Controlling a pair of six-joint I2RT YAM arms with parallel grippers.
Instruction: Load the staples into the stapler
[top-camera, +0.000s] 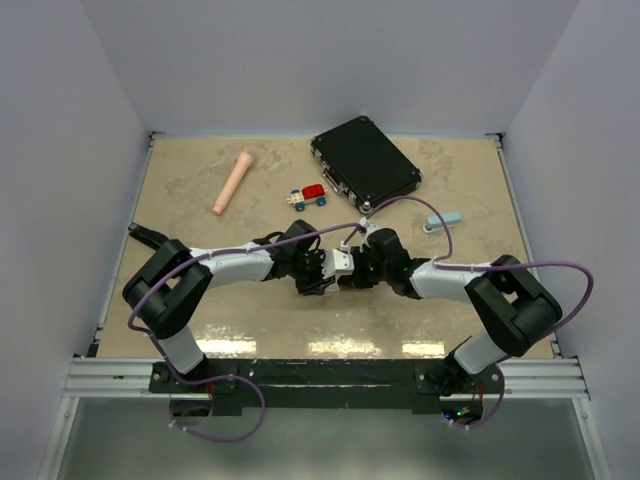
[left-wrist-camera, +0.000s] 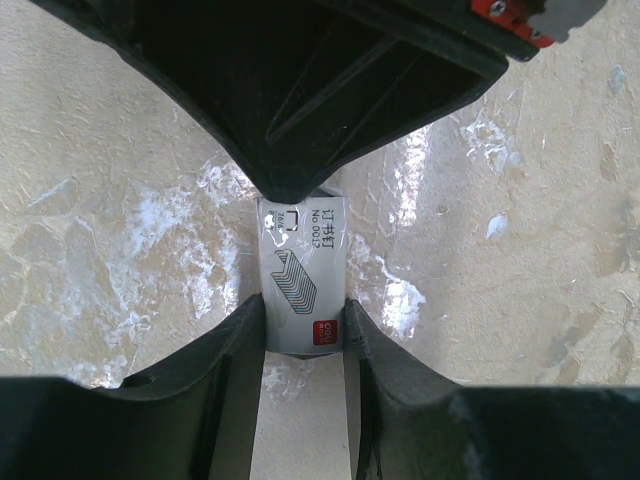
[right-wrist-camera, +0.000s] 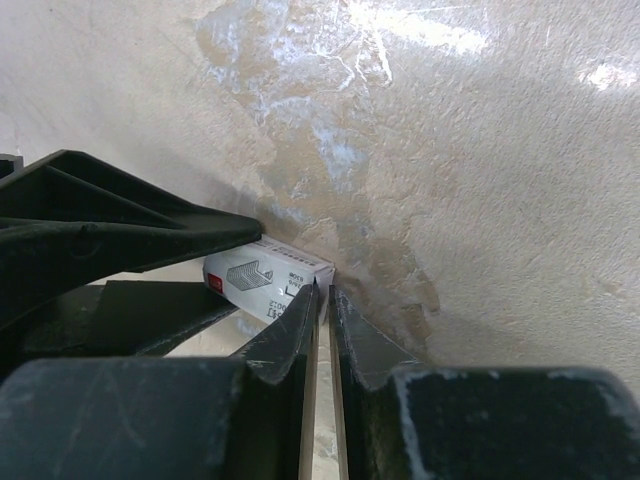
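Progress: early, judging by how things lie. Staple box (left-wrist-camera: 300, 262), small, white and printed with a drawing of a staple strip, sits at mid-frame in the top view, where the two arms meet. It shows no open flap or gap in either wrist view. The staples themselves are not visible anywhere and are presumably inside it.

Left gripper (left-wrist-camera: 302, 318) is clamped across the box, one finger pressed on each long side at the lower centre of its wrist view. Right gripper (right-wrist-camera: 323, 294) has its fingers almost together, with only a thin slit between them, and their tips sit at the box's end. Whether they pinch a flap or only touch the cardboard cannot be told.

Pale blue object (top-camera: 442, 221), right of centre in the top view, is probably the stapler. It lies well apart from both grippers and looks untouched, but it is too small to tell whether it is open.

Remaining steps: open the box, extract the strip, open the stapler, seat the strip, close it.

Containers:
- staple box: held, contents hidden.
- black case (top-camera: 365, 162), upper centre-right of the top view: lid down, contents unseen.
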